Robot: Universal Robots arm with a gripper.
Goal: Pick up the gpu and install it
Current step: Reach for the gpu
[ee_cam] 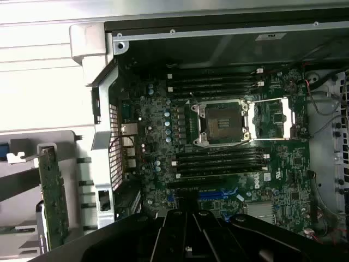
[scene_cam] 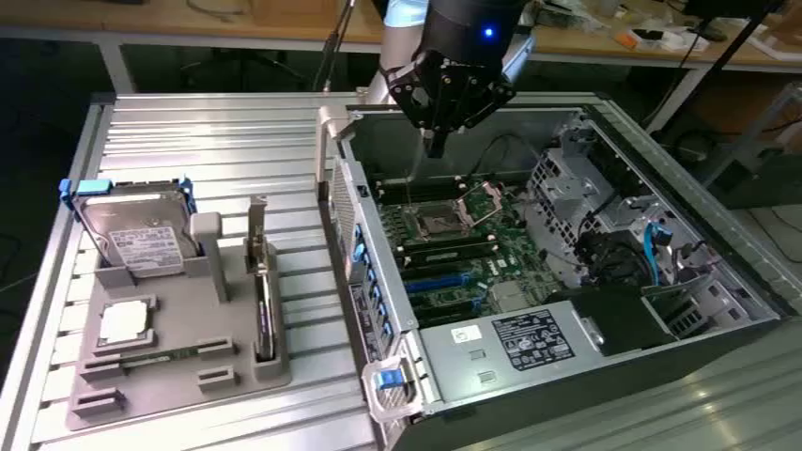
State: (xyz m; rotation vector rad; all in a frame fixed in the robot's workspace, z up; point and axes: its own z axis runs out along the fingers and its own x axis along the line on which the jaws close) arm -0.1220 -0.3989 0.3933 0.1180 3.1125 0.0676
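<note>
- I'm looking at a ribbed aluminium table [scene_cam: 188,141] of long silvery slats. Cluttered workbenches [scene_cam: 150,23] run along the top of the exterior view, with dark floor beneath them.
- An open tower computer case [scene_cam: 376,310] lies on its side across the centre and right of the exterior view. It is grey sheet metal with a perforated rear wall.
- Inside it I see a green motherboard [scene_cam: 457,235] with an empty, square, metal-framed CPU socket [scene_cam: 441,224]. Rows of dark memory slots lie on both sides of the socket.
- Also in the case are a boxy power supply [scene_cam: 527,343] with a black label at the lower right, and blue cables [scene_cam: 652,249] by the drive cages on the right.
- A matte grey plastic parts holder [scene_cam: 188,376] sits on the table at the lower left of the exterior view.
- In its slots I can make out a silver hard drive [scene_cam: 138,235] standing in a blue frame, a square silver processor chip [scene_cam: 126,321] lying flat, and a narrow green memory stick [scene_cam: 157,357].
- The gpu [scene_cam: 262,291] stands on edge in that holder's right-hand slot, thin and flat, with its silver bracket strip at the far end. The wrist view shows its green board just outside the case wall.
- The gripper [scene_cam: 435,146] hangs over the far end of the open case, at the top centre of the exterior view. Its black fingers are pinched together on nothing, well apart from the gpu.
</note>
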